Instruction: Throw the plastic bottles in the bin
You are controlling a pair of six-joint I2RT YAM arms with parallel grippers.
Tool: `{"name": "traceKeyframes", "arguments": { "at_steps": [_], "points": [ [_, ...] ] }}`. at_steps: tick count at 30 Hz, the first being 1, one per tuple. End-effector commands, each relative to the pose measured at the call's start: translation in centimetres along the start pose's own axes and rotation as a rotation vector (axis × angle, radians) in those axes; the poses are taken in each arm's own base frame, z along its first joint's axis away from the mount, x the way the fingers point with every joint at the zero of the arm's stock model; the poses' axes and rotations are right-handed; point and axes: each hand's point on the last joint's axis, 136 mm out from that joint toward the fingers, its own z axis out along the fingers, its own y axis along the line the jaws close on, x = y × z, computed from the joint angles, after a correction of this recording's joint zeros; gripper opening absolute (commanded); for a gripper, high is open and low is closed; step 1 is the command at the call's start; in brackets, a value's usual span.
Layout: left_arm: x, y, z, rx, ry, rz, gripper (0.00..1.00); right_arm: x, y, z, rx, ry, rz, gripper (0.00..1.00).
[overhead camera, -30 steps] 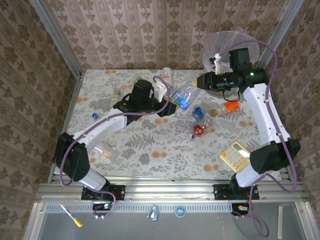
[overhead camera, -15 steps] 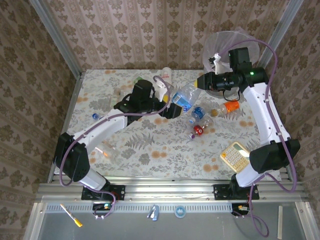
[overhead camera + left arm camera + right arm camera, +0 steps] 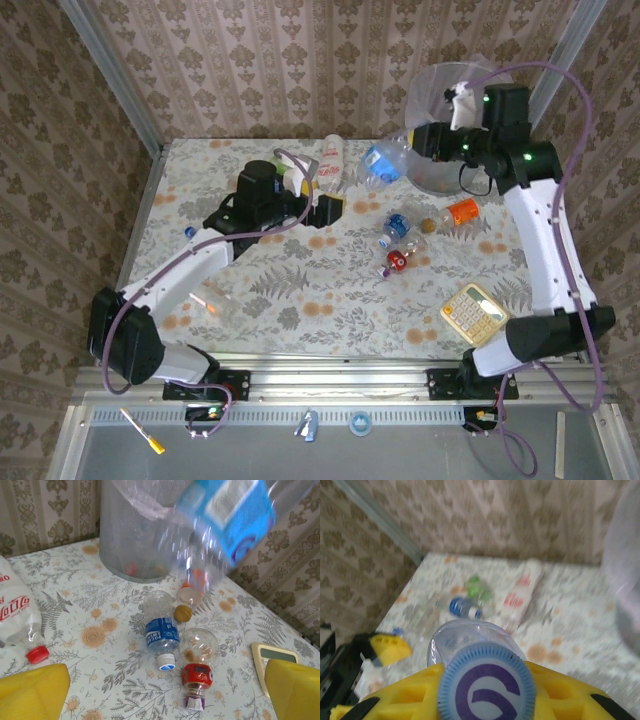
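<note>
Gripping a clear blue-labelled bottle (image 3: 383, 160) by its capped end, the right pincer (image 3: 418, 145) holds it in the air just beside the bin (image 3: 435, 100), which stands at the far right corner of the bench (image 3: 300, 290). The left pincer (image 3: 320, 198) hangs over the bench with its jaws wide apart and empty; the held bottle is up and to its right. A red-labelled bottle (image 3: 395, 262) lies on the bench near the bin.
</note>
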Motion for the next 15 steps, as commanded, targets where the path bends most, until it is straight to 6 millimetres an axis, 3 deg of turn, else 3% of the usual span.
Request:
{"name": "traceKeyframes", "arguments": {
  "at_steps": [1,7,10,15],
  "points": [
    [-1.4,0.5,-0.7,-0.040,-0.031,0.020,1.00,-7.5,0.6,-6.0,0.120,-0.366,-0.128,0.03],
    [-1.0,1.6,-0.7,-0.081,-0.021,0.009,1.00,-13.0,-0.1,-14.3,0.357,-0.780,-0.219,0.00],
    [-0.9,2.1,-0.7,-0.102,-0.022,0.008,1.00,-14.3,-0.3,-18.3,0.456,-0.972,-0.248,0.00],
    [-0.8,2.6,-0.7,-0.115,-0.027,0.003,1.00,-14.9,-0.4,-19.7,0.500,-1.013,-0.280,0.00]
  ]
}}
